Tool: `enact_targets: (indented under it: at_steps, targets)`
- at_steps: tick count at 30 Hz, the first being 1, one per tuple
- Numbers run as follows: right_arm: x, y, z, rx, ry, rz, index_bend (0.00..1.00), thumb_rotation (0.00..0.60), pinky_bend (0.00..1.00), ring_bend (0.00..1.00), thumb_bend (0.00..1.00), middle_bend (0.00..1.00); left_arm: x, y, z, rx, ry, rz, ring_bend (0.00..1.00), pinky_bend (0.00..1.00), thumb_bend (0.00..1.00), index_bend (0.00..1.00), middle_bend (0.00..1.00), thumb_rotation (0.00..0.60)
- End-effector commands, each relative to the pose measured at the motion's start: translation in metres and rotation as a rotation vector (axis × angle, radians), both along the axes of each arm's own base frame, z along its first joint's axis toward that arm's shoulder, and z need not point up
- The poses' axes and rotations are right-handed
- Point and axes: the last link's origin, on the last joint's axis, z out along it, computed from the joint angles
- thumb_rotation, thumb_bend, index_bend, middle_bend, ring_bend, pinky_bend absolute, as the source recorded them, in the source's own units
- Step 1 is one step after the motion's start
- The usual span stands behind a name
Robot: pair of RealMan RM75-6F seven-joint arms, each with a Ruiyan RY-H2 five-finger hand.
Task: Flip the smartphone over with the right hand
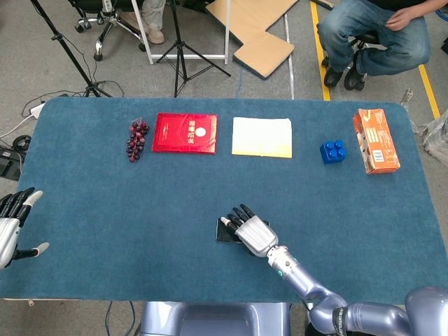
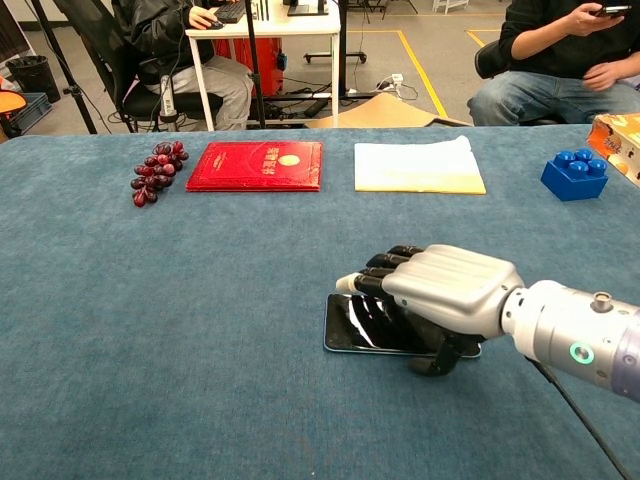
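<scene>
1. Covering most of the smartphone (image 2: 352, 322), the right hand (image 2: 450, 290) lies palm down over it, with the fingers (image 2: 372, 276) stretched out, slightly apart, and gripping nothing
2. Lying flat with its dark glass side up, the smartphone is in the near middle part of the blue worktop (image 1: 105, 203)
3. Showing at the worktop's edge, the left hand (image 1: 10, 227) is spread wide and holds nothing
4. Standing in a row on the far side are grapes (image 1: 136, 138), a red booklet (image 1: 185, 132), a pale yellow cloth (image 1: 262, 137), a blue brick (image 1: 333, 151) and an orange box (image 1: 376, 140)
</scene>
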Motion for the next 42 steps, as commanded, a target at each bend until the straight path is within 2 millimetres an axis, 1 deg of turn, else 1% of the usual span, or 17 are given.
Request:
enact_targets:
  at_steps: [1, 7, 12, 14, 19, 22, 24, 28, 32, 37, 39, 42]
  targets:
    - [0.001, 0.000, -0.002, 0.002, -0.001, -0.004, 0.10, 0.600, 0.06, 0.00, 0.20, 0.12, 0.000, 0.000, 0.000, 0.001, -0.001, 0.001, 0.00, 0.00, 0.00, 0.00, 0.00, 0.600]
    - [0.001, -0.004, -0.006, -0.005, 0.008, -0.015, 0.10, 0.600, 0.07, 0.00, 0.20, 0.12, 0.000, 0.000, 0.001, 0.000, -0.005, 0.000, 0.00, 0.00, 0.00, 0.00, 0.00, 0.600]
    - [0.000, -0.007, -0.009, -0.015, 0.032, -0.007, 0.12, 0.600, 0.13, 0.00, 0.24, 0.14, -0.001, 0.001, 0.002, 0.003, -0.009, 0.001, 0.00, 0.00, 0.00, 0.00, 0.00, 0.600]
    - [-0.001, -0.008, -0.009, -0.023, 0.041, 0.003, 0.13, 0.600, 0.16, 0.01, 0.30, 0.15, -0.001, 0.001, 0.002, 0.002, -0.009, 0.001, 0.00, 0.00, 0.00, 0.00, 0.00, 0.600]
    - [-0.002, -0.010, -0.010, -0.033, 0.051, 0.019, 0.17, 0.600, 0.25, 0.07, 0.53, 0.19, -0.001, 0.001, 0.002, 0.000, -0.008, 0.002, 0.00, 0.00, 0.00, 0.00, 0.00, 0.600]
    - [-0.002, -0.009, -0.008, -0.024, 0.032, 0.011, 0.18, 0.600, 0.29, 0.10, 0.62, 0.22, -0.001, 0.001, 0.003, 0.002, -0.009, 0.002, 0.00, 0.00, 0.00, 0.00, 0.00, 0.600]
    - [-0.002, -0.006, -0.006, -0.010, 0.006, 0.000, 0.19, 0.600, 0.31, 0.12, 0.65, 0.23, -0.001, 0.001, 0.003, 0.004, -0.010, 0.002, 0.00, 0.00, 0.00, 0.00, 0.00, 0.600]
    - [0.001, 0.004, -0.001, 0.037, -0.070, -0.031, 0.22, 0.600, 0.35, 0.16, 0.69, 0.27, -0.001, 0.000, 0.003, 0.002, -0.010, -0.001, 0.00, 0.00, 0.00, 0.00, 0.00, 0.600]
    - [0.005, 0.014, 0.007, 0.094, -0.160, -0.079, 0.24, 0.600, 0.38, 0.19, 0.70, 0.28, 0.000, -0.001, 0.003, 0.001, -0.012, -0.003, 0.00, 0.00, 0.00, 0.00, 0.00, 0.600]
    - [0.007, 0.026, 0.017, 0.220, -0.288, -0.219, 0.24, 0.600, 0.38, 0.19, 0.70, 0.28, 0.001, -0.002, 0.004, 0.001, -0.015, -0.007, 0.00, 0.00, 0.00, 0.00, 0.00, 0.600]
    - [0.006, 0.028, 0.021, 0.266, -0.321, -0.281, 0.24, 0.600, 0.38, 0.19, 0.70, 0.28, 0.001, -0.002, 0.004, 0.000, -0.016, -0.007, 0.00, 0.00, 0.00, 0.00, 0.00, 0.600]
    - [0.002, 0.024, 0.025, 0.305, -0.368, -0.382, 0.24, 0.600, 0.38, 0.19, 0.72, 0.28, 0.001, -0.003, 0.004, -0.002, -0.016, -0.008, 0.00, 0.00, 0.00, 0.00, 0.00, 0.600]
